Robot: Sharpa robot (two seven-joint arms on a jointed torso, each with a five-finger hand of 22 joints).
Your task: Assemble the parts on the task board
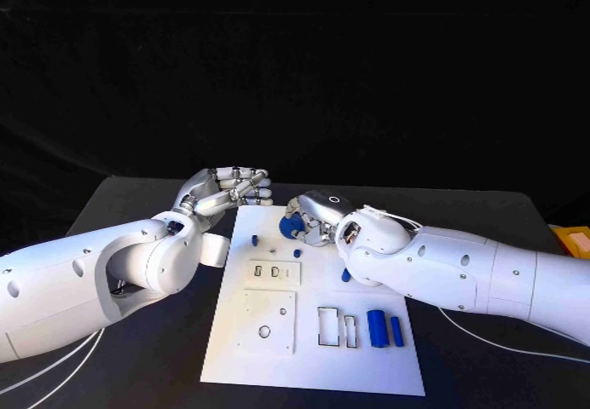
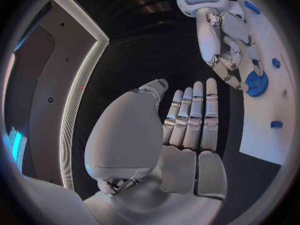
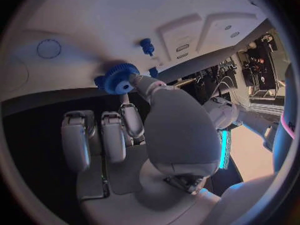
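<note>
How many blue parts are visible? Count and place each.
6: a gear held by the right hand, two small pegs near it, one piece by the right arm, two cylinders at the near right. The arm may hide more.

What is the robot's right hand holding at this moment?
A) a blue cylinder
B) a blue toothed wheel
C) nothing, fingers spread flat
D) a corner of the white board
B: the right hand pinches a blue toothed wheel at its fingertips just over the white board, while the two blue cylinders lie untouched on the board's near part and the left hand is partly closed and holds nothing.
</note>
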